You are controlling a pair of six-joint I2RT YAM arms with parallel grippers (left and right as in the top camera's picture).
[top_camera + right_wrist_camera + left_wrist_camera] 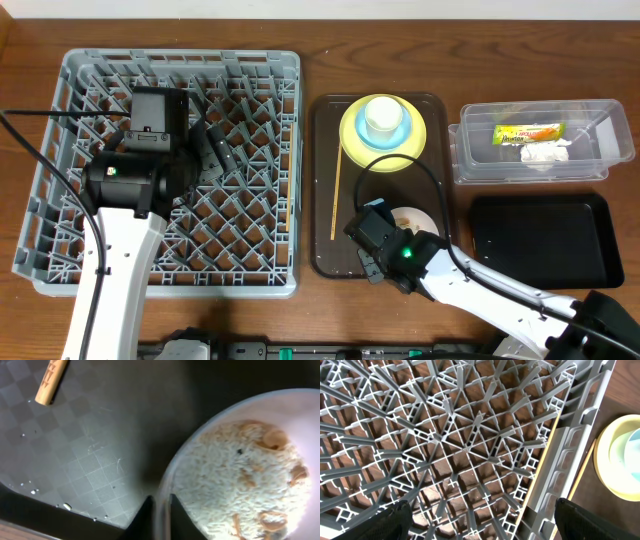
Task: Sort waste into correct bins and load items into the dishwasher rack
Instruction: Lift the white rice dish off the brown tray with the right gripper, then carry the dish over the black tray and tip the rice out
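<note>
The grey dishwasher rack (pixel 100 240) fills the left side. My left gripper (pixel 213 150) hovers over it, open and empty; in the left wrist view (pixel 480 527) its fingers spread above the rack lattice (pixel 470 435). One chopstick (pixel 540 475) lies along the inside of the rack's right wall, and another (pixel 336 190) lies on the brown tray. My right gripper (pixel 385 240) is shut on the rim of the white bowl (pixel 418 218). That bowl (pixel 170 475) holds rice scraps (pixel 235 480). The yellow plate (pixel 352 135) carries the light blue bowl (pixel 400 130) and the pale cup (pixel 382 115).
The brown serving tray (pixel 325 250) sits right of the rack. The clear tub (pixel 590 150) at the back right holds the snack wrapper (pixel 528 132) and the white tissue (pixel 545 153). The black tray (pixel 540 240) lies in front of it.
</note>
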